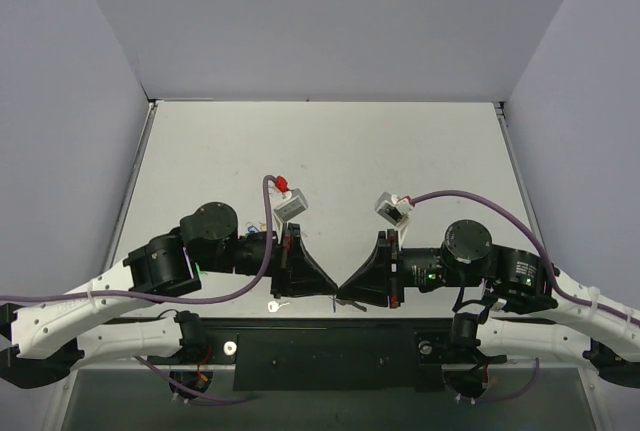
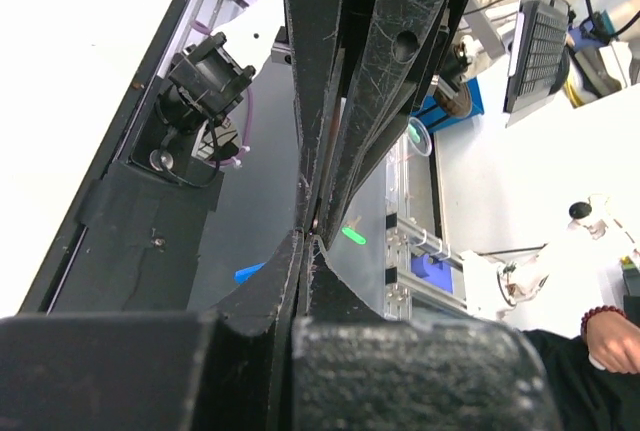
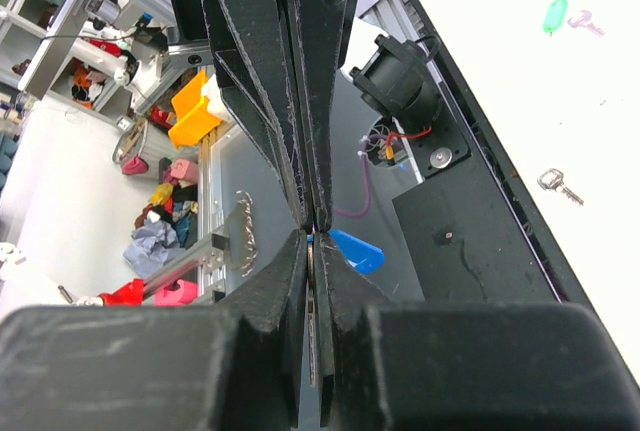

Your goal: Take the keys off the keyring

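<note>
Keyring (image 3: 356,249): bright-blue oblong tag, lower centre, beside the meeting tips. Silver round-headed key (image 3: 558,186) lies apart on bench (image 3: 540,91). Left gripper (image 2: 311,237) and right gripper (image 3: 316,230) are both pressed together.

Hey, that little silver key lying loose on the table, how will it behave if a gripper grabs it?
The silver key lies flat on the smooth table, so it probably slides when nudged and resists pinching. It looks tiny, thin metal: likely stiff and light.

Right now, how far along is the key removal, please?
One silver key already lies loose on the table. The left gripper and right gripper are shut tip to tip at the blue key tag. Its ring holds another key.
</note>
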Robot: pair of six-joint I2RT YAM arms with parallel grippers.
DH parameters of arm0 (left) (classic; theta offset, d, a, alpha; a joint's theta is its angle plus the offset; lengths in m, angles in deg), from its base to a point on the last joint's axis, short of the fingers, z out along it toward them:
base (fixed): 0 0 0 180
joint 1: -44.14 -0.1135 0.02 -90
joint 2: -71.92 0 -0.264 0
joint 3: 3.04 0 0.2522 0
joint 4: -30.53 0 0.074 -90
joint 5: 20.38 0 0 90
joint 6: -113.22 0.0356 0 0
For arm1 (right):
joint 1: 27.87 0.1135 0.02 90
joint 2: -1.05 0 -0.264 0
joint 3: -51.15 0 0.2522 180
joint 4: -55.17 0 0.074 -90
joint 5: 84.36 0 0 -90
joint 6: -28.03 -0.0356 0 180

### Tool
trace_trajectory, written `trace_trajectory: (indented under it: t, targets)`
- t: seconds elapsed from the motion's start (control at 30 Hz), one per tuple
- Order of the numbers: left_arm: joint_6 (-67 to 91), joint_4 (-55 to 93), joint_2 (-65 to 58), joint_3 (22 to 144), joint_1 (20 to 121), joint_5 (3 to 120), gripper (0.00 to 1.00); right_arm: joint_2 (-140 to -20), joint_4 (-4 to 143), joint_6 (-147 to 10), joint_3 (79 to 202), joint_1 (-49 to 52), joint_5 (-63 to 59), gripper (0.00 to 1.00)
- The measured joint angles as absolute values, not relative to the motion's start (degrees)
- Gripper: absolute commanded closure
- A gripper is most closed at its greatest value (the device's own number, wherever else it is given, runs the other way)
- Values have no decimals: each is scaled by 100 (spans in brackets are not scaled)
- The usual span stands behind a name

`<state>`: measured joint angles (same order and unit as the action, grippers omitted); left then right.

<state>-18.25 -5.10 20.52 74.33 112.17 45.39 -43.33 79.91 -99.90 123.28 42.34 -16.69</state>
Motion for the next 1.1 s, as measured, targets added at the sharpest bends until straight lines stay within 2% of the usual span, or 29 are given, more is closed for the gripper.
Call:
trace_trajectory:
  t: [0.57,0.67,0.73,1.1]
  targets:
    - [-2516,-99,2369,6638,11190,5407,100,-4241,7840,-10399,11839,4234,-871,100]
    - [-2577,-96,2369,6594,11190,5472,100,-4202,7829,-10444,11756,4234,-786,97]
    - [-2605,-68,2371,6592,11190,5505,100,-4178,7807,-10462,11740,4237,-744,100]
    - [-2782,188,2537,6384,11291,6047,100,-4119,7620,-10615,11642,4293,-263,100]
